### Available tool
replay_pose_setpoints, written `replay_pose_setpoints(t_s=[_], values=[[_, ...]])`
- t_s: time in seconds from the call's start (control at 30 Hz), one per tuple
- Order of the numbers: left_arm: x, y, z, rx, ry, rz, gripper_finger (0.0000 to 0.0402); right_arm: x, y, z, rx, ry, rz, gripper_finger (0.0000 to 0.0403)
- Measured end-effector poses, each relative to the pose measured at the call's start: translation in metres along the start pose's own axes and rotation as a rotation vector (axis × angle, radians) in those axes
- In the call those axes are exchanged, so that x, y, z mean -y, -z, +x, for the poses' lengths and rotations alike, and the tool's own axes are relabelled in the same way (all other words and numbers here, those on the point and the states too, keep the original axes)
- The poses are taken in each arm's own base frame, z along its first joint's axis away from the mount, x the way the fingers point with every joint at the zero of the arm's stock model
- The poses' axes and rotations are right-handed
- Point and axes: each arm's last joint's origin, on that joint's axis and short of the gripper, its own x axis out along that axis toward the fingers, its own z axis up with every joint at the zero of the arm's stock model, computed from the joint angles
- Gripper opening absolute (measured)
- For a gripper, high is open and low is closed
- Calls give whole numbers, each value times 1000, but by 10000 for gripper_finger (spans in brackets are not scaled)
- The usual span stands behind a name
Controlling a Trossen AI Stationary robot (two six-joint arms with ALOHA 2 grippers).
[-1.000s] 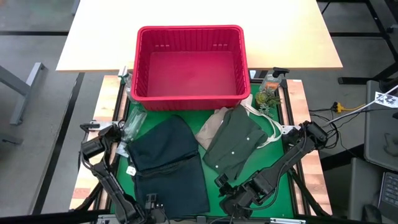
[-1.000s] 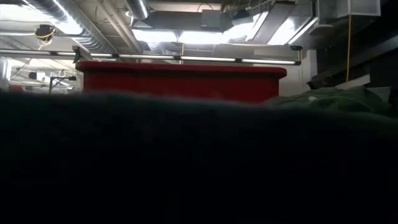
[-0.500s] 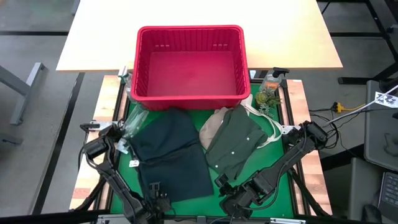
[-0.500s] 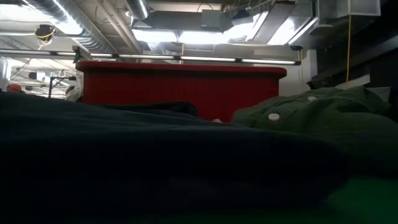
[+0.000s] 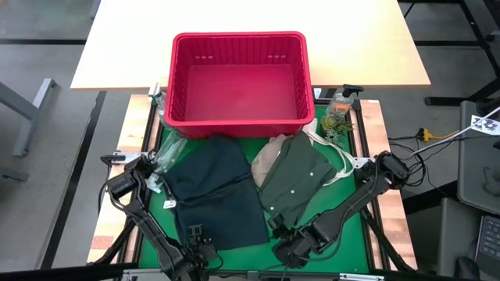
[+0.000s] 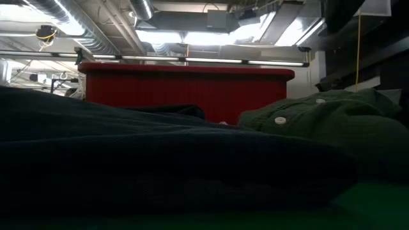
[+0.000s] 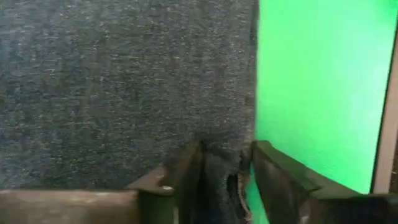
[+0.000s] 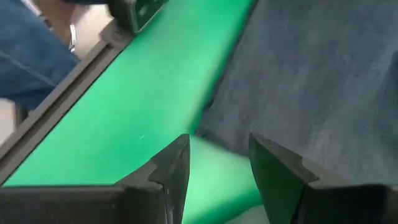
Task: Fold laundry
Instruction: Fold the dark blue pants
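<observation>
Dark fingers of the left gripper (image 7: 224,180) stand to either side of a puckered bit of the dark blue denim jeans (image 5: 215,195) at the garment's near hem, pinching the cloth between them. Beside that hem lies a bare strip of the green mat (image 7: 311,93), running out to the table's pale rail. Seen from above, this gripper (image 5: 199,243) sits at the near edge of the table, just at the jeans' lower border.

The right gripper (image 8: 214,165) has its jaws parted with nothing between them, only green mat; the jeans' edge lies just beyond its fingertips. From above it (image 5: 293,248) rests low on the mat between the jeans and the olive-green buttoned shirt (image 5: 293,179).

Two garments lie flat side by side: the jeans on the left, the shirt on the right, their inner edges nearly touching. A tan top (image 5: 269,156) peeks out from under the shirt's far corner. One red basket (image 5: 238,78) stands behind the clothes, touching their far edges. One clear bottle (image 5: 337,109) stands at the basket's right corner. Open mat shows along the near edge and right side.
</observation>
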Motion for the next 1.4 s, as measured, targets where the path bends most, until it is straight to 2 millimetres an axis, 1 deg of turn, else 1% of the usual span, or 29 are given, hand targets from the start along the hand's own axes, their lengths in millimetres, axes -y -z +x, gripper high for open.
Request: replay_pose_setpoints(t_s=[0.17,0.27,0.33,0.4,0.47,0.67,0.97,1.07,1.3,1.4], values=[[-1,0,0,-6,-2,-2,80,2,-1,5,52,16,17,166],[-1,0,0,-8,1,-3,44,1,2,9,58,16,20,166],[0,0,0,-8,4,-5,27,0,4,12,60,16,20,166],[0,0,0,-9,8,-7,18,-1,7,15,65,16,20,166],[0,-1,0,-9,11,-9,18,-2,9,18,75,17,23,166],[1,-1,0,-10,14,-10,35,-3,17,28,111,27,36,166],[2,-1,1,-2,24,-16,28,5,37,48,140,37,53,166],[2,-2,1,9,28,-21,32,4,38,49,164,22,56,166],[2,-3,1,12,31,-27,31,2,42,52,157,12,51,166],[2,-4,2,13,33,-30,28,0,44,57,150,-1,31,166]])
